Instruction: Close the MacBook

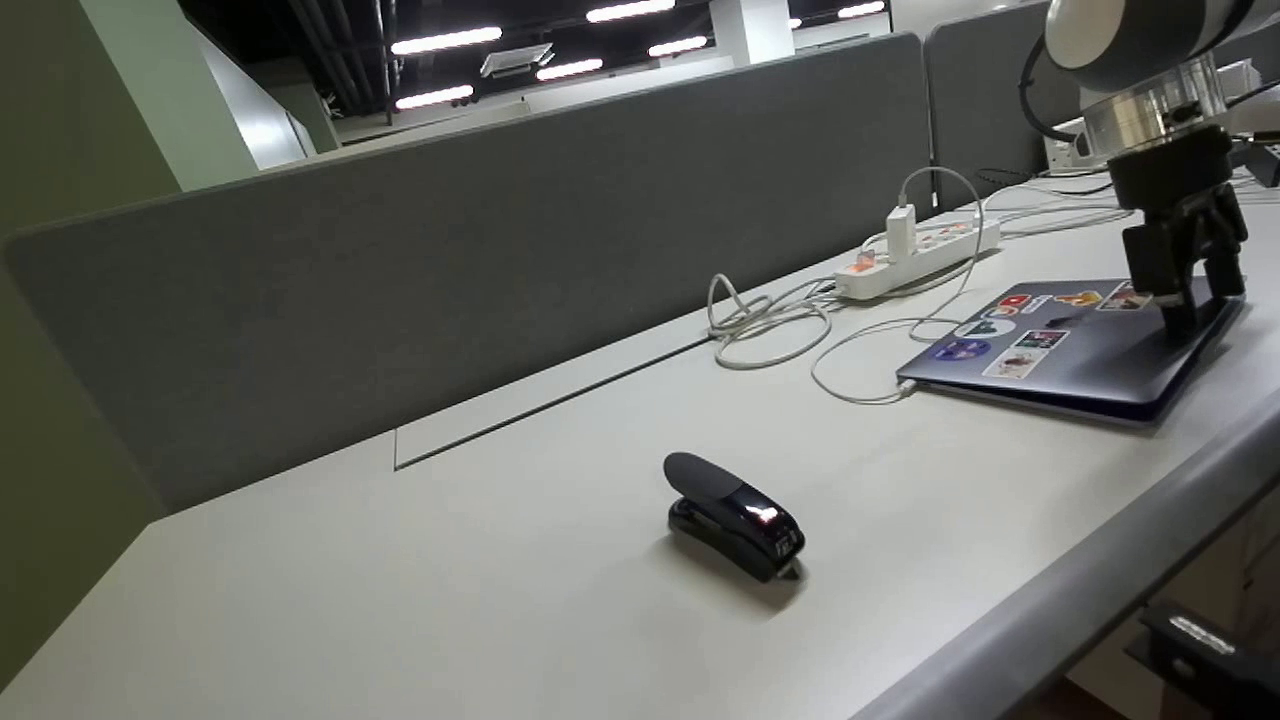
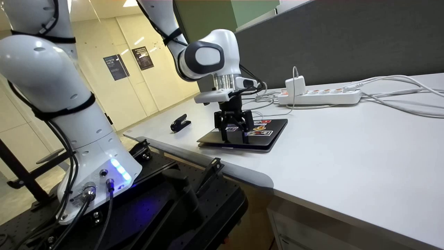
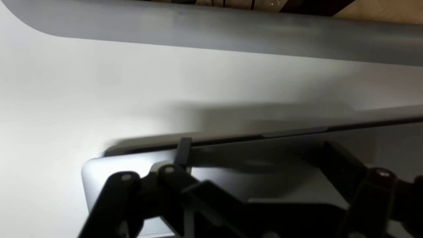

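In an exterior view, a black stapler (image 1: 735, 518) sits nearest on the worktop (image 1: 470, 580). Farther along lies the MacBook (image 1: 1080, 345), its lid (image 1: 1110, 378) nearly down with a gap under it. The jaws are spread apart, tips down at the lid. Behind are a power strip (image 1: 925, 263) and a grey wall (image 1: 520, 280).

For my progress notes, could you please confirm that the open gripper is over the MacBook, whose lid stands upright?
Not quite: the lid isn't upright. It lies almost flat, with a narrow gap beneath it, as both exterior views show. The open gripper is indeed over the MacBook.
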`<act>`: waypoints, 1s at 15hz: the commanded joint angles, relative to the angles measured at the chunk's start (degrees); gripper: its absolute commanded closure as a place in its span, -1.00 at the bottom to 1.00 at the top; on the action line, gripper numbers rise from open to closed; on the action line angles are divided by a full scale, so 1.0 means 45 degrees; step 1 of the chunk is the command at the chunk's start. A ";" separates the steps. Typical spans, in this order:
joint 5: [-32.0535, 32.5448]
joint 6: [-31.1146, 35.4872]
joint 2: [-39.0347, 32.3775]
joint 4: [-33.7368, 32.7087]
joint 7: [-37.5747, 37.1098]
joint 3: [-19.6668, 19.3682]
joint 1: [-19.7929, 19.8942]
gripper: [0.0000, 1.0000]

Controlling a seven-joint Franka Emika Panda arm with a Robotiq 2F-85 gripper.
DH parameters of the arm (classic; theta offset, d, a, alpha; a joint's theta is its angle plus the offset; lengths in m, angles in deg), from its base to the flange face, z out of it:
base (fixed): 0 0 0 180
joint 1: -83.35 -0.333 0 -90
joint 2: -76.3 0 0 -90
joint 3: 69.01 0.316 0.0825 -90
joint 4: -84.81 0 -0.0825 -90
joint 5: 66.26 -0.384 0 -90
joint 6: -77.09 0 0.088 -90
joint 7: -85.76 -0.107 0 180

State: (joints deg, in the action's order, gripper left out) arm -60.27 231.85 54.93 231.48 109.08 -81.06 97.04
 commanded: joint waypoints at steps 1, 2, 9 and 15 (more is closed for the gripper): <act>0.0437 0.0022 -0.0629 -0.0422 -0.0696 -0.0078 0.0032 -1.00; 0.0423 0.0005 -0.0721 -0.0467 -0.0692 -0.0065 0.0044 -1.00; 0.0197 0.0063 -0.0686 -0.0631 -0.0742 0.0044 0.0172 -1.00; -0.1319 -0.0798 0.2153 -0.0139 0.0469 0.1307 0.0850 -1.00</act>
State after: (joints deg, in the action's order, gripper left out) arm -63.04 231.31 55.86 228.93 108.82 -78.43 98.49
